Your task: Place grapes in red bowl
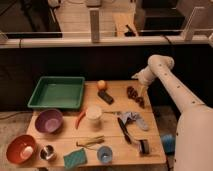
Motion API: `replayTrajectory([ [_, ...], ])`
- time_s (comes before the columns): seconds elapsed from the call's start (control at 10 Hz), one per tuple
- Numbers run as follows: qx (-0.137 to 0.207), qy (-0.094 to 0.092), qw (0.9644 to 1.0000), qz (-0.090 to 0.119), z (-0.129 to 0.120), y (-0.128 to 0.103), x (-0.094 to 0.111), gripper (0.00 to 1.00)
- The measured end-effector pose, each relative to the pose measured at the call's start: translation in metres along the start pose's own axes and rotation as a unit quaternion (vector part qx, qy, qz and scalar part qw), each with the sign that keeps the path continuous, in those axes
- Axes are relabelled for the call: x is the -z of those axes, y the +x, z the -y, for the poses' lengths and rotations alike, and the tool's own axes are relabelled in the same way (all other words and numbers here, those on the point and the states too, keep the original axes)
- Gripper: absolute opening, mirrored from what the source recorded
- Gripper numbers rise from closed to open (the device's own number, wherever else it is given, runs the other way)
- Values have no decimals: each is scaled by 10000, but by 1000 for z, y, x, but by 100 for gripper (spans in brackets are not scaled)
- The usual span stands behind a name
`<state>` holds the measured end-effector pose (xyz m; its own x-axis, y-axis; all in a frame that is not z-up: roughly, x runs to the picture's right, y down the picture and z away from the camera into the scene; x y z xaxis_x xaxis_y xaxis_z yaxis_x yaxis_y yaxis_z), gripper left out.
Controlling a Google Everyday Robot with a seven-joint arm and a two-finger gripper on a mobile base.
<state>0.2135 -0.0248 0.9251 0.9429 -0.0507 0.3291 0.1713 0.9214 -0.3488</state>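
- The wooden table [112,146] fills the middle of the scene, cluttered from end to end.
- The white arm [176,92] reaches in from the right, elbow high, forearm angled down toward the table's far right corner.
- A green tray [56,93] sits at the far left of the table.
- The purple bowl [48,120] is just in front of the tray, near the left edge.
- The red bowl [20,148] sits at the near left corner, with something pale lying inside it, well apart from the fruit on the far side.
- A white cup [93,114] stands mid-table, and a thin red chili pepper [79,119] lies right beside it on the left.
- The grapes [134,95] lie on the table at the far right, a dark bunch running toward the edge.
- The gripper [142,90] hangs well above the table near the grapes, at the bunch's right side; whether it is released or clenched, I cannot tell.
- A dark block [105,97] lies near the orange fruit [101,85] at the table's far edge.
- A small steel cup [47,152] stands just right of the red bowl.
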Motion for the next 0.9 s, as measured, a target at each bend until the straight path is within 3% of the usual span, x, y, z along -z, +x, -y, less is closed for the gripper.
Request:
replayTrajectory([
  [0.2,-494,-74,9988,20,-11,6,-14,80],
  [0.7,-815,-475,9955,58,-31,-5,-47,80],
  [0.9,-943,-477,9944,14,-32,-4,-57,80],
])
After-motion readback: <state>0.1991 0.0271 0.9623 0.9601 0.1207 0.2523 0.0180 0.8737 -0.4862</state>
